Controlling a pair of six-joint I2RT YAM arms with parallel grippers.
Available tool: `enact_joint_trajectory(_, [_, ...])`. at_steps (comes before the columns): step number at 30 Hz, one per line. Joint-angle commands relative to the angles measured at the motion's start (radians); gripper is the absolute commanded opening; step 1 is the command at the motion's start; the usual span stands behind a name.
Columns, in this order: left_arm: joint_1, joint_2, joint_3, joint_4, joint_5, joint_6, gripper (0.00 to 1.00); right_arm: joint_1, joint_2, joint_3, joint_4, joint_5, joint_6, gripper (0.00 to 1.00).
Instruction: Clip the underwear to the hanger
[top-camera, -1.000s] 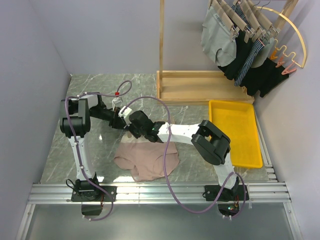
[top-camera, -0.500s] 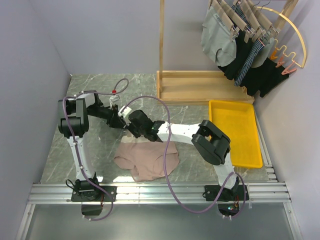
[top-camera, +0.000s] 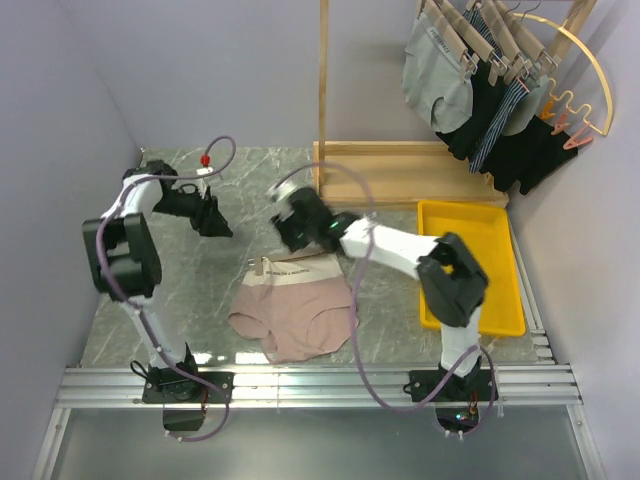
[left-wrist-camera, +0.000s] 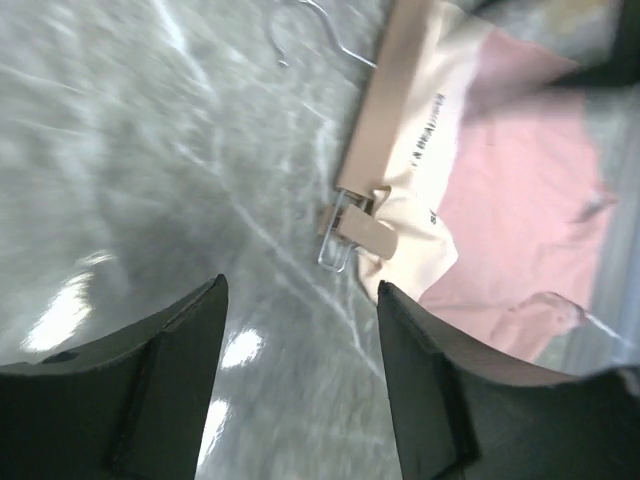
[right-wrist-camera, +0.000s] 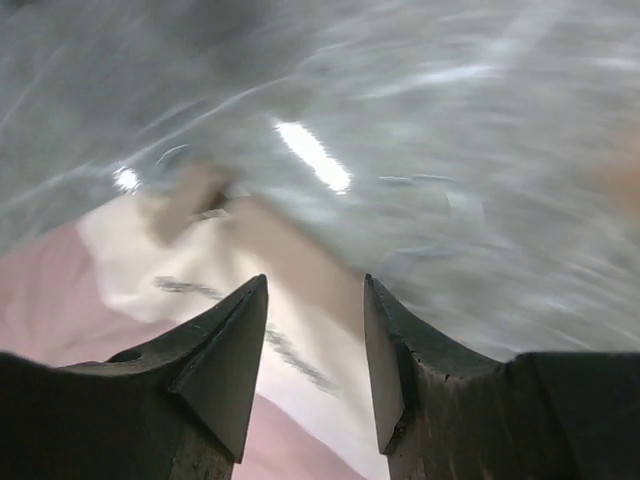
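The dusty-pink underwear (top-camera: 297, 318) lies flat on the marble table, its cream waistband toward the back. The light-wood hanger (top-camera: 290, 262) lies along that waistband, its metal hook on the back side. In the left wrist view the hanger (left-wrist-camera: 385, 110) has a wooden clip (left-wrist-camera: 362, 226) lying on the edge of the underwear (left-wrist-camera: 520, 200). My left gripper (top-camera: 215, 224) hangs open to the back left, apart from both; its jaws (left-wrist-camera: 300, 305) hold nothing. Open too, my right gripper (top-camera: 287, 230) hovers just behind the hanger; below its empty jaws (right-wrist-camera: 315, 290) the blurred bar (right-wrist-camera: 300, 260) and waistband show.
A yellow tray (top-camera: 470, 215) sits at the right of the table. Behind it stands a wooden rack base (top-camera: 400, 172) with a tall post. Grey, black and striped garments (top-camera: 480, 95) hang at the top right beside a gold wire arch (top-camera: 592, 70).
Both grippers have opened and drawn back from the underwear, the left toward the back left, the right toward the back. The hanger and waistband they covered now show.
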Motion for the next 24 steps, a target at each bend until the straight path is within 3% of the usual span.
enact_joint_trajectory(1, [-0.031, -0.23, -0.049, 0.277, -0.164, -0.201, 0.66, -0.165, -0.198, -0.012, -0.068, -0.095, 0.122, 0.51])
enact_joint_trajectory(6, [-0.17, -0.348, -0.138, 0.428, -0.302, -0.284, 0.7, -0.358, -0.363, -0.217, -0.071, -0.243, 0.234, 0.51])
enact_joint_trajectory(12, [-0.458, -0.373, -0.235, 0.652, -0.465, -0.404, 0.72, -0.497, -0.388, -0.323, -0.091, -0.312, 0.251, 0.49])
enact_joint_trajectory(13, [-0.521, -0.353, -0.249, 0.687, -0.553, -0.434, 0.74, -0.536, -0.38, -0.328, -0.096, -0.339, 0.257, 0.49])
enact_joint_trajectory(19, [-0.647, -0.225, -0.203, 0.724, -0.589, -0.484, 0.72, -0.618, -0.322, -0.351, -0.105, -0.433, 0.305, 0.48])
enact_joint_trajectory(24, [-0.709, -0.149, -0.201, 0.747, -0.62, -0.47, 0.69, -0.646, -0.233, -0.339, -0.091, -0.505, 0.34, 0.36])
